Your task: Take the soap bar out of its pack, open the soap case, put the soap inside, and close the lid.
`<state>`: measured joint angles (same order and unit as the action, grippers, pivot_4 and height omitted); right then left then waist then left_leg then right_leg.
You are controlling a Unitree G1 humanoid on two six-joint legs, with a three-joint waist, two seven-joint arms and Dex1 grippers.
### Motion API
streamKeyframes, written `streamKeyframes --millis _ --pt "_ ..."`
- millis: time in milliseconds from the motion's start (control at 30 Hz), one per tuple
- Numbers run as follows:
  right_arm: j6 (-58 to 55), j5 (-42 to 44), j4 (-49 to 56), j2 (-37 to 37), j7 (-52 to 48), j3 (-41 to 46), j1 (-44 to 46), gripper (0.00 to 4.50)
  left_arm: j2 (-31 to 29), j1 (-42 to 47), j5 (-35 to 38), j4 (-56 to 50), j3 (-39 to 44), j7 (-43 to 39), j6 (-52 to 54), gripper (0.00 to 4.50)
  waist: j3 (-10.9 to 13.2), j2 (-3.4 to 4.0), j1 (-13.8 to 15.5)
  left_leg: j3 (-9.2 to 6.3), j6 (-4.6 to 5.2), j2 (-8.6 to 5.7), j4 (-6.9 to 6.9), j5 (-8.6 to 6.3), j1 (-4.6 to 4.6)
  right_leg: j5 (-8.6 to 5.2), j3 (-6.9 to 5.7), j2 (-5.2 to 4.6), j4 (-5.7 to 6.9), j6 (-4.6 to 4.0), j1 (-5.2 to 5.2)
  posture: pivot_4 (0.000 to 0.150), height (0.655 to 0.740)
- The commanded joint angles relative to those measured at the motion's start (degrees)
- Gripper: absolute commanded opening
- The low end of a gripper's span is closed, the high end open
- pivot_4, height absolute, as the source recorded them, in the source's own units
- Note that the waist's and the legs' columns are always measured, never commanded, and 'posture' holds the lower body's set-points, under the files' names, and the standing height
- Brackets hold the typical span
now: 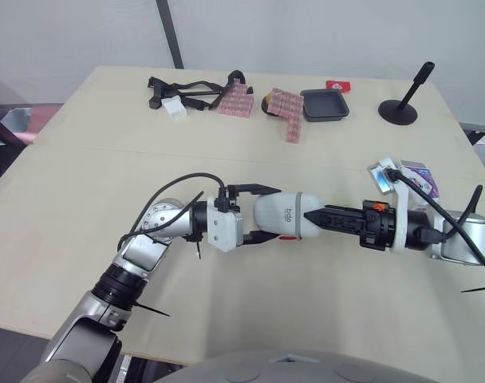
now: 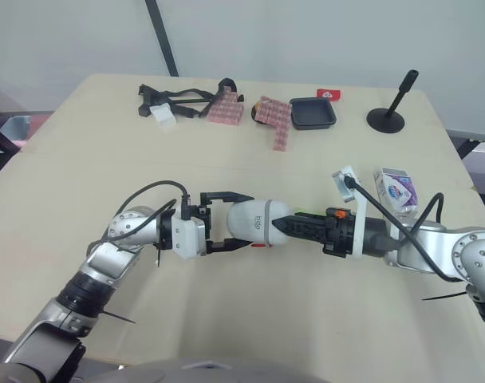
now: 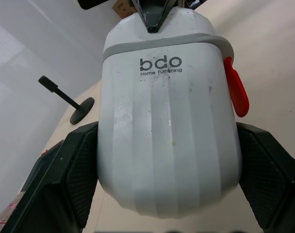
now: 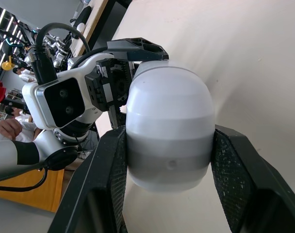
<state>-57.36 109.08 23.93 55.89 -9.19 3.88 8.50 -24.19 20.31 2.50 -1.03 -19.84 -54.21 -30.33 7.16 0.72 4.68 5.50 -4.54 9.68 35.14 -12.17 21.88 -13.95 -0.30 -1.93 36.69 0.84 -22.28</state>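
A white soap case [image 1: 284, 215] with a grey band and a red tab [image 3: 236, 92] lies on its side over the front middle of the table, lid shut. My left gripper [image 1: 265, 213] is shut on its left end, fingers [image 3: 65, 179] pressed to both sides. From the right, my right gripper [image 1: 313, 217] is shut on the lidded end, its pads [image 4: 235, 174] clamping the case [image 4: 169, 126]. The soap pack [image 1: 420, 177], a white and purple box, lies on the table behind my right wrist.
Along the far edge lie a black strap [image 1: 183, 89], pink packets [image 1: 236, 100], a black tray [image 1: 325, 104], a small red item [image 1: 338, 84] and a black stand [image 1: 402, 108]. A seam [image 1: 107, 150] crosses the table.
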Motion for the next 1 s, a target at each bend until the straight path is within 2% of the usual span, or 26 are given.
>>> streamKeyframes --millis 33,600,833,1000 --pt "-0.4 -0.4 1.6 -0.5 -1.8 0.5 0.4 1.98 -0.3 0.8 0.3 -0.7 0.6 0.7 -0.3 3.47 0.0 0.0 0.0 0.0 0.0 0.0 0.0 0.0 0.0 0.0 0.0 0.0 0.0 0.0 0.0 0.15 0.74" --pt "-4.4 3.8 -1.9 1.9 -10.1 3.7 -2.0 1.98 -1.7 0.1 3.4 -1.0 0.6 -1.4 0.6 3.47 0.0 0.0 0.0 0.0 0.01 0.02 0.01 0.0 -0.01 0.0 0.0 0.01 0.0 -0.01 0.0 0.15 0.74" --pt "-4.5 0.6 -4.8 3.6 -9.0 5.6 -3.7 1.98 -2.2 -0.1 4.0 -1.2 0.9 -1.9 2.0 3.47 0.0 0.0 0.1 0.0 0.02 0.02 0.04 0.0 0.01 -0.01 0.0 0.0 0.01 -0.01 0.0 0.15 0.74" --pt "-6.7 -6.0 -12.0 9.6 -9.3 12.6 -6.5 1.98 -3.1 0.1 4.4 -0.2 1.5 -2.8 3.2 3.47 0.0 -0.01 0.4 0.0 0.02 0.0 0.06 0.0 0.03 -0.01 0.0 -0.02 -0.01 -0.01 0.01 0.15 0.74"
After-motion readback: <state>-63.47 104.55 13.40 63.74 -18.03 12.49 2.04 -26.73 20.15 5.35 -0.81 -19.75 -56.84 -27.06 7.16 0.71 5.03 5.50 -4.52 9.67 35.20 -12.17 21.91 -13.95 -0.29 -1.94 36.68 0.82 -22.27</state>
